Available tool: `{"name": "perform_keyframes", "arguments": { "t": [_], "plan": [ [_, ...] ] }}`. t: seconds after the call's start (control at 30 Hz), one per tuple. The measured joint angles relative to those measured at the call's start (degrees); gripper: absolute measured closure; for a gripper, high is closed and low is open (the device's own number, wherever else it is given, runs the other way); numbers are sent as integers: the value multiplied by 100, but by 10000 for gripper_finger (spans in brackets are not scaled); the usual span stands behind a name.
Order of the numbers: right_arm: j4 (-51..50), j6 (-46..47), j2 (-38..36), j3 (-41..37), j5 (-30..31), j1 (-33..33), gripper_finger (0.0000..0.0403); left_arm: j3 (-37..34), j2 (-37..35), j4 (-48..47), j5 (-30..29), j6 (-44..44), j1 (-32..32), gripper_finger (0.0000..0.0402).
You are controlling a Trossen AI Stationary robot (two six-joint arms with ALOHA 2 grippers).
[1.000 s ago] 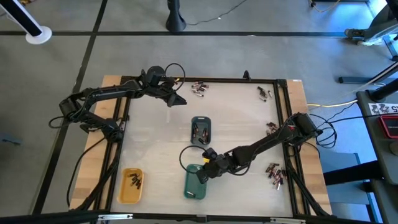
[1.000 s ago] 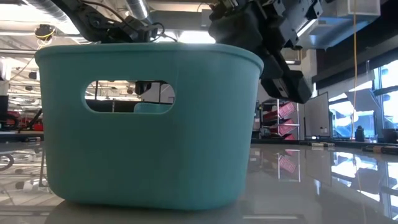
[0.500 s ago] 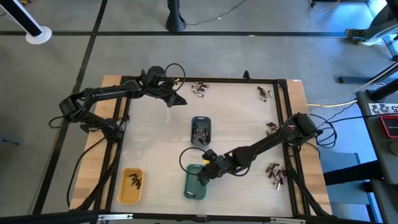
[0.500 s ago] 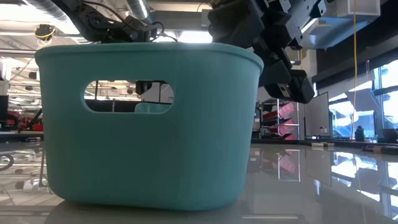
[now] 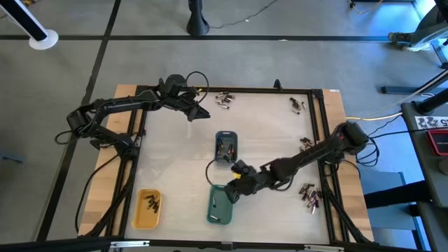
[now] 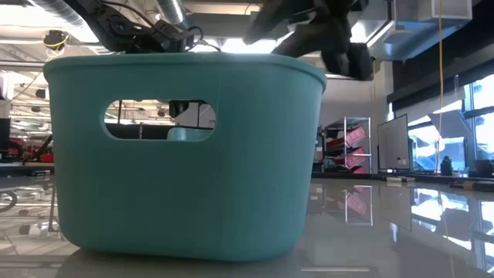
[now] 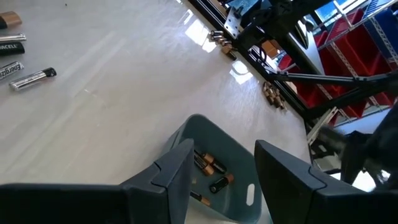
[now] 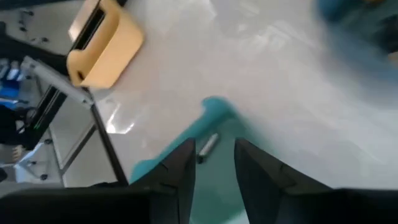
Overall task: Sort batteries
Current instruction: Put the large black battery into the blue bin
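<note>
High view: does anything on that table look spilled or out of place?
Nothing looks damaged. The only untidy bits are loose batteries in small heaps by the table's far and right edges, outside the trays. The yellow tray, grey-blue tray and green tray look upright; the right end effector hangs over the green one.

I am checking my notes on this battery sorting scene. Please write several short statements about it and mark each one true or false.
1. The right tool is above the green tray. True.
2. The yellow tray is empty. False: several dark batteries lie in it.
3. The grey-blue tray stands between the two arms, near the table's middle. True.
4. The left tool holds a battery. False: its fingers are apart with nothing between them.
5. All batteries are already in trays. False: loose batteries lie near the table's far edge.
</note>
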Motion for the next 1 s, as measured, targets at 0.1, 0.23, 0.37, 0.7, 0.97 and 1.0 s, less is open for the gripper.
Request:
{"name": "perform_keyframes", "arguments": {
  "t": [0.1, 0.23, 0.37, 0.7, 0.97, 1.0],
  "plan": [
    [-666, -29, -406, 0, -177, -295, 290, -2, 0, -83, -16, 55, 17, 243],
    [-1810, -223, -934, 0, -627, -854, 290, -2, 4, -140, -53, 161, 17, 243],
    [-3243, -495, -1357, 0, -972, -1533, 290, -2, 4, -136, -59, 215, 17, 243],
    [-6445, -1245, -1402, -4, -1981, -3269, 290, -4, 4, -72, -73, 612, 17, 243],
    [-6859, -2987, -1090, -32, -1751, -4390, 290, -4, 4, -74, -92, 164, 17, 243],
    [-6823, -3198, -1070, -94, -1733, -4511, 290, -4, 4, -72, -125, 90, 17, 243]
  ]
}}
